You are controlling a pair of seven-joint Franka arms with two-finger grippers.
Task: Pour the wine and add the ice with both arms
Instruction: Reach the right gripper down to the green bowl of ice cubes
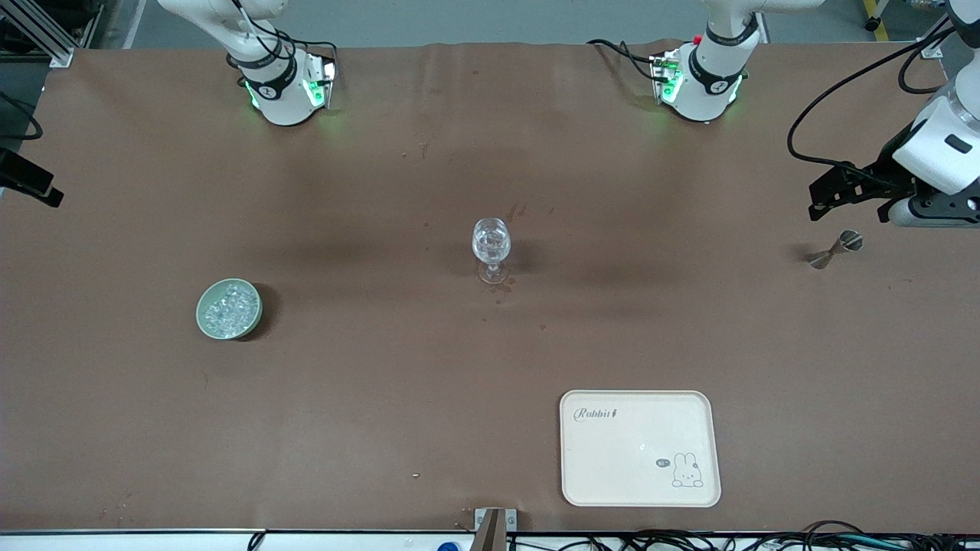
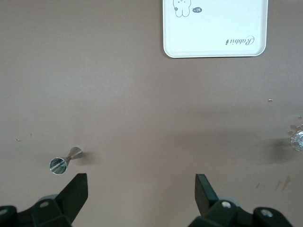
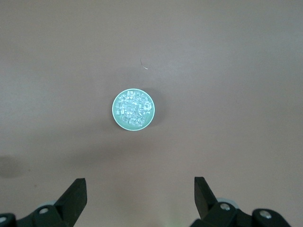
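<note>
Front view: you have the stemmed glass upright at mid-bench, already holding clear contents. The green bowl sits toward the right arm's end, nearer the camera than the glass, heaped with ice. A small metal measuring cup stands upright toward the left arm's end. The cream tray rests bare near the camera edge. The left gripper hangs over the bench just beside the measuring cup. The right gripper is mostly out of this view; only its fingertips and that arm's base show.

Left wrist view: the left gripper has its fingers spread wide, holding nothing. The measuring cup stands upright near one finger. Judgement: thin steel, light, slick; it could tip over, so you should pinch it at the narrow waist.

Right wrist view: the right gripper is high over the bowl, fingers wide apart and empty. Ice fills the bowl. Judgement: the cubes are hard, small, likely slippery and loosely piled; single cubes will squirt from a pinch. Take the bowl by its rim and tip instead. The glass is fragile; grip its stem.
</note>
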